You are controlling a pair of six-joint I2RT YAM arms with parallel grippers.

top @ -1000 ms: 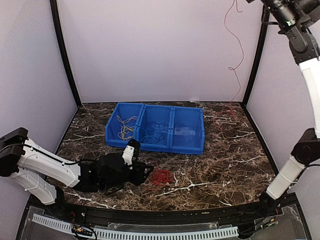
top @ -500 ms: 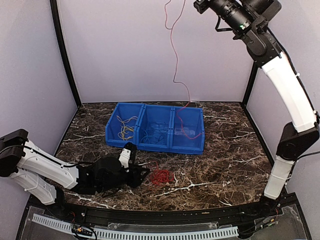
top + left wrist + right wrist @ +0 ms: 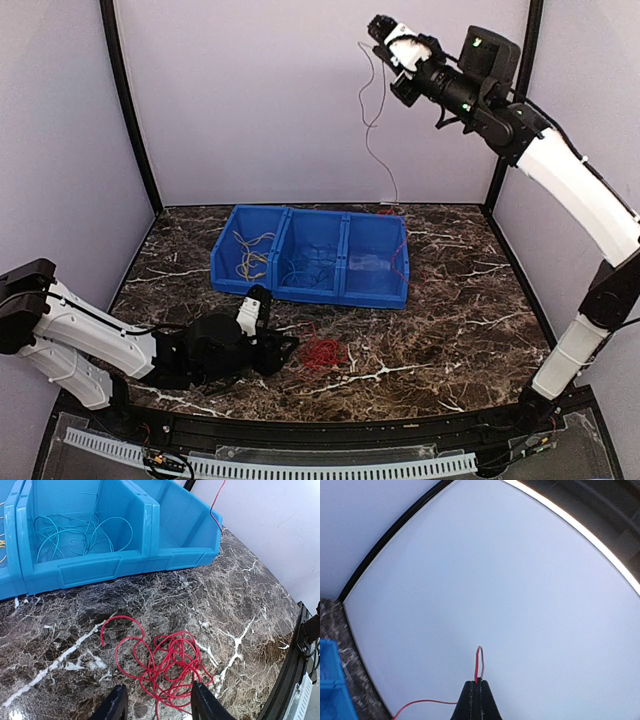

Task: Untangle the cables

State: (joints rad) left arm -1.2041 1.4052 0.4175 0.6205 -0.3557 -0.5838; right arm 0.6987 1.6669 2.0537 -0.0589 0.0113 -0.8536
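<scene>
**A:** What is the biggest thing near the left pincer [image 3: 157, 700]?

**B:** The dark marbled tabletop [image 3: 470, 300]. The pincer sits low over it. Farther ahead of the pincer stands a blue bin [image 3: 340, 292] with three compartments side by side.

**A:** Is that pincer holding anything?

**B:** No. Its fingers are spread and hold nothing. A red tangle [image 3: 170, 667] of cable lies on the tabletop just ahead of them, between the pincer and the bin. Its nearest strands reach in between the two fingertips. I cannot tell whether a finger touches a strand.

**A:** What is in the bin?

**B:** Past the tangle, the middle compartment holds loose blue wires [image 3: 75, 532]. The compartment to the left of it holds yellow wires [image 3: 250, 255].

**A:** And the right pincer [image 3: 478, 690]?

**B:** It is raised high, well above the bin, in front of the pale back wall. Its fingers are pressed together, pinching a single red wire [image 3: 479, 662]. A small loop of the wire sticks out past the fingertips. The rest hangs far below the pincer and comes down at the end of the bin on the right arm's side.
</scene>
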